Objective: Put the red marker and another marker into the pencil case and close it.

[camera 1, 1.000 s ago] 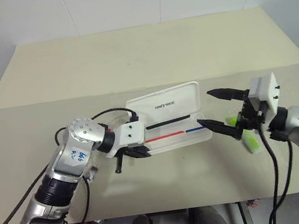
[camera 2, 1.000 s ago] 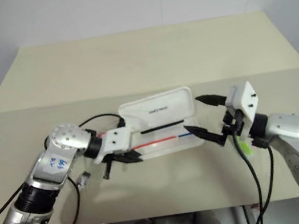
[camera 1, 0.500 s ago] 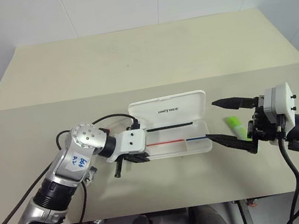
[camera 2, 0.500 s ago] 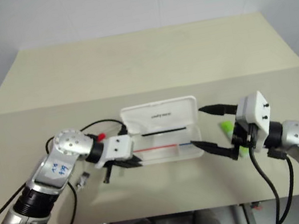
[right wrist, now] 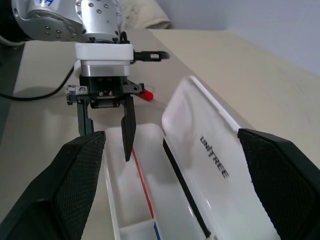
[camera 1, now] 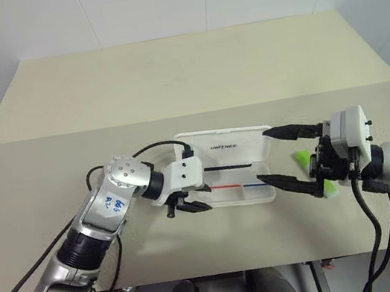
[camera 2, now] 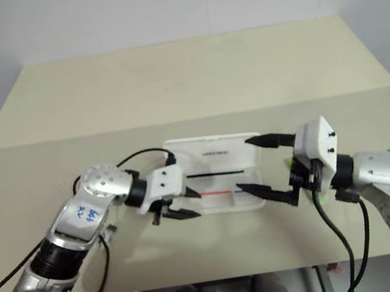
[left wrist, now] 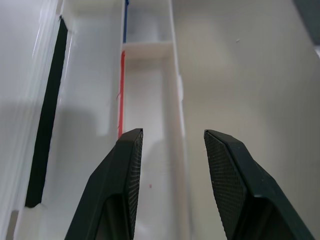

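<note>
My left fingers [left wrist: 129, 185] stood apart with nothing between them, poised over the near long wall at the left end of the pencil case [camera 1: 252, 191]. From my left wrist, one finger hung over the tray and the other over the bare tabletop [camera 1: 169, 82] just outside the wall. My right fingers [camera 1: 287, 130] were spread wide and empty at the case's 3 o'clock end, one tip by the lid's far right corner, the other by the tray's near right corner.

The case lay open at the middle of the tabletop, its lid tilted up toward 12 o'clock, dark lettering on its inside face. The tray held its red-and-blue stripe and a small divider near the right end.

The red marker [right wrist: 145, 95] showed from my right wrist as a small red end on the tabletop beyond the case's left end, partly hidden behind my left gripper [right wrist: 106, 134]. The green highlighter [camera 1: 304, 158] lay on the tabletop at 3 o'clock from the case, largely hidden behind my right gripper [camera 1: 286, 156].

Toward 12 o'clock the tabletop was open up to the far edge. At 6 o'clock a narrower band of bare surface ran to the near edge.
</note>
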